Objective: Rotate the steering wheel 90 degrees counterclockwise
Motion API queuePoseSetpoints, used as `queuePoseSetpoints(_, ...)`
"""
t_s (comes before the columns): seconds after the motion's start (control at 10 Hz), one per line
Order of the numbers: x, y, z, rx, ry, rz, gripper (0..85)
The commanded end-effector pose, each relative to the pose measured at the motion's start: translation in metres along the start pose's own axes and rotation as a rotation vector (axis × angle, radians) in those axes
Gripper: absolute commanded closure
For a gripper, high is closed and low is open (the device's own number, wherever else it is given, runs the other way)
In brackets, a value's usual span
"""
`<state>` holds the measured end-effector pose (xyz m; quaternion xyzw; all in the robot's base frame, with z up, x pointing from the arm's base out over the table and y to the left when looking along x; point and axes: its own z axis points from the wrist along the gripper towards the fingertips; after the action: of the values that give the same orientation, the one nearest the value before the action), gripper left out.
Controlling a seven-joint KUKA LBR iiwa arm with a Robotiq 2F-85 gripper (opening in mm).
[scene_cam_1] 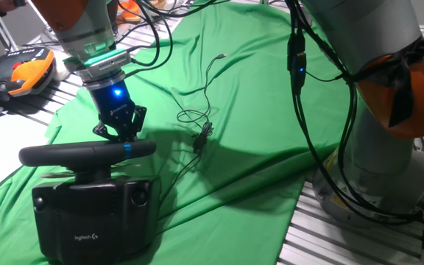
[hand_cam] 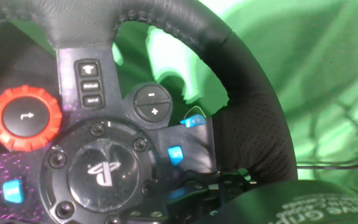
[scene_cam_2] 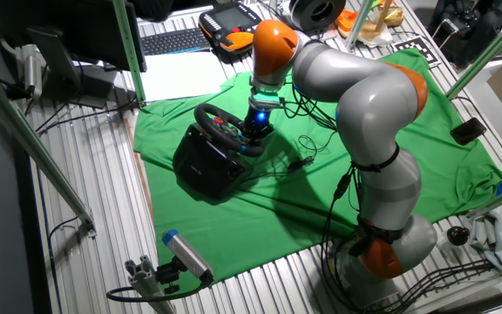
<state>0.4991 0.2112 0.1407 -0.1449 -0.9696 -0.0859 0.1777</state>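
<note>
Gripper: the gripper points down at the far edge of the wheel rim, a blue light glowing on its body; its black fingers reach the rim, but whether they clamp it or merely stand at it cannot be told from any view.
Steering wheel: the steering wheel lies directly under and in front of the gripper, its black padded rim seen edge-on in one fixed view, with a small blue stripe on the rim just below the fingers.
Hub: in the hand view the wheel face fills the frame; the round centre cap sits low and left, a red dial further left, a plus/minus rocker just above the cap.
Base: the boxy black base with a white logo stands below the rim, on the near side from the gripper.
Cloth: a green cloth spreads under wheel and gripper.
Cable: a thin dark cable loops on the cloth to the gripper's side, apart from the wheel.
Pendant: an orange-and-black pendant rests off the cloth, behind the gripper.
</note>
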Motion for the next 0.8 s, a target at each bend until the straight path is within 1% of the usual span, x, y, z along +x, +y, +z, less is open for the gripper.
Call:
queuePoseSetpoints(0.0, -0.0014, 0.0002, 0.0008, -0.002, -0.002, -0.004, 85.0)
queuePoseSetpoints(0.2, -0.0040, 0.0000, 0.0025, -0.001, -0.004, -0.009, 85.0)
queuePoseSetpoints(0.3, -0.0031, -0.0016, 0.0003, 0.003, -0.001, -0.010, 85.0)
queuePoseSetpoints(0.4, -0.0030, -0.0033, -0.0028, 0.015, 0.013, 0.003, 85.0)
queuePoseSetpoints(0.5, -0.0038, -0.0061, -0.0054, 0.021, 0.025, 0.010, 85.0)
queuePoseSetpoints(0.6, -0.0043, -0.0079, -0.0064, 0.017, 0.031, 0.011, 85.0)
queuePoseSetpoints(0.7, -0.0049, -0.0078, -0.0056, 0.016, 0.027, 0.014, 85.0)
